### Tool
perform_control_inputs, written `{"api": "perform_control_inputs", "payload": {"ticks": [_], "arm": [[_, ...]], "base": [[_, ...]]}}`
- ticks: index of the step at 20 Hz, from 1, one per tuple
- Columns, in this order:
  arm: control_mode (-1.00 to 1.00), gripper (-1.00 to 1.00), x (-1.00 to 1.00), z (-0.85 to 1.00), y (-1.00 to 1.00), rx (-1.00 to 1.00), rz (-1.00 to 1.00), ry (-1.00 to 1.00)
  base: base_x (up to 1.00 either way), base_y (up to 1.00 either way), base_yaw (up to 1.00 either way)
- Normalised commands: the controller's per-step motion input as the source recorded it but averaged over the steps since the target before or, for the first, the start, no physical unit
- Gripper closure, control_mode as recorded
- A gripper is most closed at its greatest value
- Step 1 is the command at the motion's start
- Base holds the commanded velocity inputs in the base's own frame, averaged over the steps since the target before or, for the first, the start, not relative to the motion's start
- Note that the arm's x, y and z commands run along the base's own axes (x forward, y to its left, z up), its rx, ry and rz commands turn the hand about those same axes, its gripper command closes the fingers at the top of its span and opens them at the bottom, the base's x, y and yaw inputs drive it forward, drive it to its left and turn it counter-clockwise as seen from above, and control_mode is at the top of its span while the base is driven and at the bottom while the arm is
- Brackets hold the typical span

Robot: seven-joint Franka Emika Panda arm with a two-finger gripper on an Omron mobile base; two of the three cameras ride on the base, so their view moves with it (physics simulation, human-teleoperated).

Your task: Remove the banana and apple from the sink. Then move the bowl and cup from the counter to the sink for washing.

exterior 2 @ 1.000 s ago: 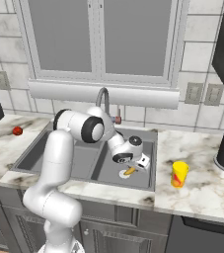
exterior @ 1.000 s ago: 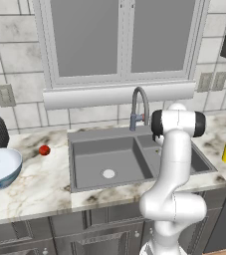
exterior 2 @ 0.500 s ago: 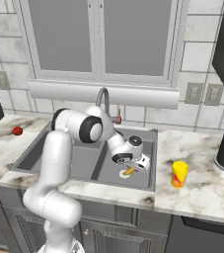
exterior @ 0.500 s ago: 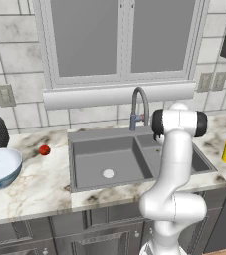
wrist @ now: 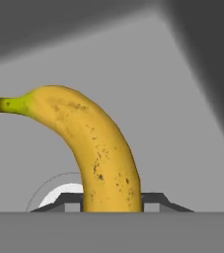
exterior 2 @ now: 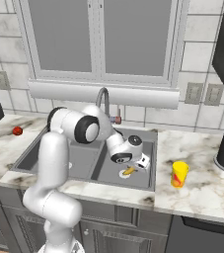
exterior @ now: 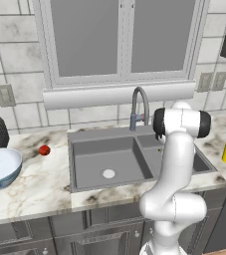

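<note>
Hand view: you see the banana [wrist: 96, 148] squeezed between the two tips of the tool [wrist: 112, 200].
Banana spot: inside the sink [exterior 2: 148, 163], right half, by the white drain.
Apple [exterior: 44, 150]: on the surface [exterior: 30, 189], left of the sink.
Cup [exterior 2: 178, 174]: right of the sink.

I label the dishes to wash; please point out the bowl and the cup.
bowl [exterior: 0, 167]: left base view, pale inside.
cup [exterior 2: 179, 174]: right base view, yellow side wall.

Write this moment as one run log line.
fingers: shut on banana | place: right basin of sink | apple: on counter | bowl, cup: not moved
</note>
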Motion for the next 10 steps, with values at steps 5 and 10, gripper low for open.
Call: {"api": "perform_control_inputs", "payload": {"ticks": [5,10], "arm": [[-1.00,1.00,-0.10,0.27,-0.01,0.00,0.00,0.00],[-1.00,1.00,-0.08,0.29,0.00,0.00,0.00,0.00]], "base": [[0.00,0.00,0.00],[0.00,0.00,0.00]]}}
